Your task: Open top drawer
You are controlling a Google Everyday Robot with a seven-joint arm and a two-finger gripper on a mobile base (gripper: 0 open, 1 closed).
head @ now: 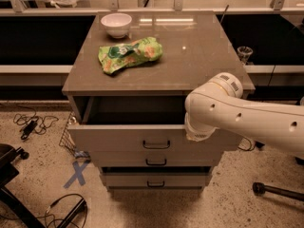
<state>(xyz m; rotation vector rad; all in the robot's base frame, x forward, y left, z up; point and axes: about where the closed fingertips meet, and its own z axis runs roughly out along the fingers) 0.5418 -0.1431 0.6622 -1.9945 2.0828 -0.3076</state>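
Note:
The top drawer (pixel 118 137) of the grey-brown cabinet stands pulled out, its dark interior (pixel 135 110) showing under the cabinet top. Its flat front carries a small black bar handle (pixel 156 145). My white arm (pixel 223 110) reaches in from the right, and its end lies over the right part of the drawer's front edge. My gripper is hidden behind the arm's end, at the drawer's right front. The two shallower drawers (pixel 156 161) sit below with like black handles.
A white bowl (pixel 116 23) and a green snack bag (pixel 129 54) lie on the cabinet top (pixel 199 56). Cables (pixel 29 125) and a blue tape cross (pixel 77 174) are on the floor at left. A black stand leg (pixel 273 190) is at lower right.

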